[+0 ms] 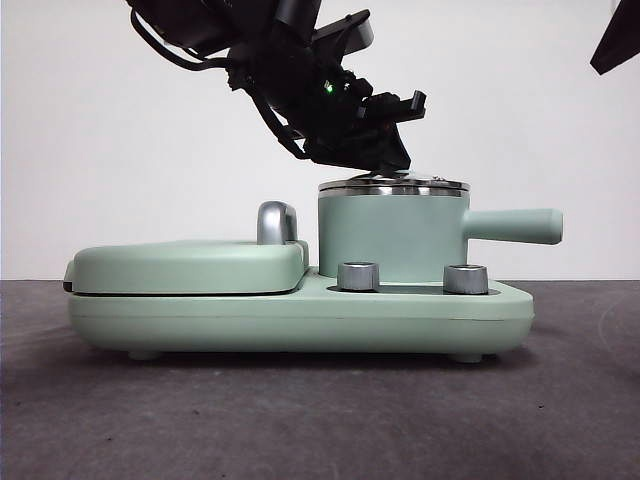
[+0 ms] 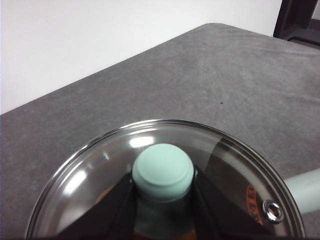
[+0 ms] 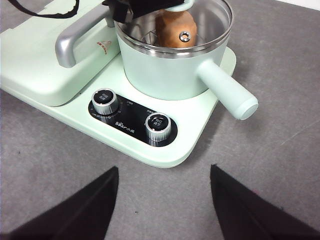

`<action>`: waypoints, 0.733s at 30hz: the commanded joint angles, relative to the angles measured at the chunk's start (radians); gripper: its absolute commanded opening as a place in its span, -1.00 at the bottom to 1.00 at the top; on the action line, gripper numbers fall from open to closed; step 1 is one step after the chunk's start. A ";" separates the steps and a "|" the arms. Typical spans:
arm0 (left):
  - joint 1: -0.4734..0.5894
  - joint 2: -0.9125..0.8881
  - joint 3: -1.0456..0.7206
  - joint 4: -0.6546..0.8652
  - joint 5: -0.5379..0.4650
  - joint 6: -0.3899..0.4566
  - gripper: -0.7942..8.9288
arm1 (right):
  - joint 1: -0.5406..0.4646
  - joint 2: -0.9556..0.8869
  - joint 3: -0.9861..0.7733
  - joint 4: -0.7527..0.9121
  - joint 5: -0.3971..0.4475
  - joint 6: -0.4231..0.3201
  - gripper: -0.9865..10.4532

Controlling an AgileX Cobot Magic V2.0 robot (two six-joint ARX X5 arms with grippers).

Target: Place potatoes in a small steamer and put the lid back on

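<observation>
I see a grey surface (image 1: 300, 420) carrying a long mint-green cooker base (image 1: 300, 315). On its left half lies a flat mint-green griddle cover (image 1: 185, 265) with a steel handle (image 1: 277, 222). On the right half of the base stands the small steamer (image 1: 392, 240), upright, its long side handle (image 1: 512, 226) pointing right in the front view. Two steel dials (image 3: 132, 115) sit on the near edge of the base, just in front of the pot.

My left arm comes down large and dark from the upper left of the front view. Its left pincer (image 2: 163, 187) is closed on the mint-green knob (image 2: 163, 172) of the lid (image 2: 100, 165), a black jaw touching each side of the knob. The glass lid rests level on the steamer's steel rim (image 1: 392, 187), with a small steel vent ring (image 2: 272, 210) near its edge.

Through the glass, my right wrist camera shows the potatoes (image 3: 172, 27) as one orange-brown lump inside the pot, filling much of it.

My right pincer (image 3: 162, 210) hangs well apart from the cooker, on the near side of the dials, above bare surface. Its jaws are spread wide and hold nothing. In the front view it shows only as a black tip at the top right corner.
</observation>
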 commanded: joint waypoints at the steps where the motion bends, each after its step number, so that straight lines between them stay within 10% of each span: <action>1: -0.014 0.017 0.029 0.008 0.005 0.014 -0.81 | 0.007 0.005 0.003 0.007 0.013 -0.002 -0.33; 22: -0.004 0.014 0.072 -0.135 -0.029 0.018 -0.81 | 0.007 0.005 0.003 0.007 0.013 -0.009 -0.33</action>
